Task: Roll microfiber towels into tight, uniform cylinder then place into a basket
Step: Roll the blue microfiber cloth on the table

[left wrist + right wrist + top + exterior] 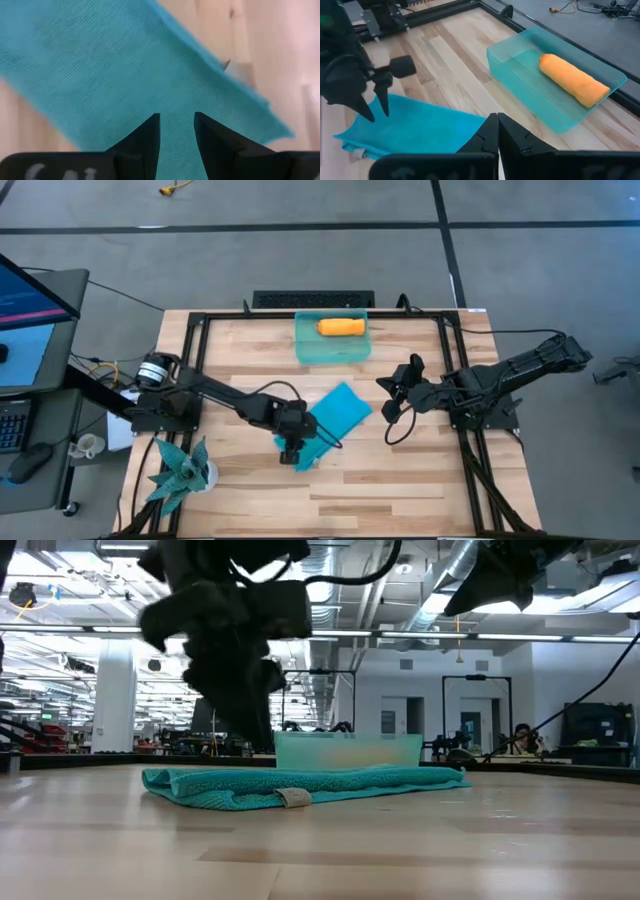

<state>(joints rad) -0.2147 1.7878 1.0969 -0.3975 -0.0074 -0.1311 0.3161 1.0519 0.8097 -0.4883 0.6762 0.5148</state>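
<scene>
The teal-blue towel (335, 418) lies folded into a long flat strip on the table, running slantwise from near the basket toward the near edge; a small tag (293, 797) shows at its near edge. The orange towel (341, 327) lies rolled up inside the sea-green basket (305, 350) at the table's far edge. My left gripper (290, 452) is open and points down just over the teal towel's near end (150, 75); its fingertips (370, 117) show no contact. My right gripper (385, 385) is shut and empty, raised right of the towel.
A spiky teal plant (182, 470) stands at the near left corner. The black metal frame (195, 330) runs along the table's left, far and right sides. Bare wood lies near of the towel and between towel and basket.
</scene>
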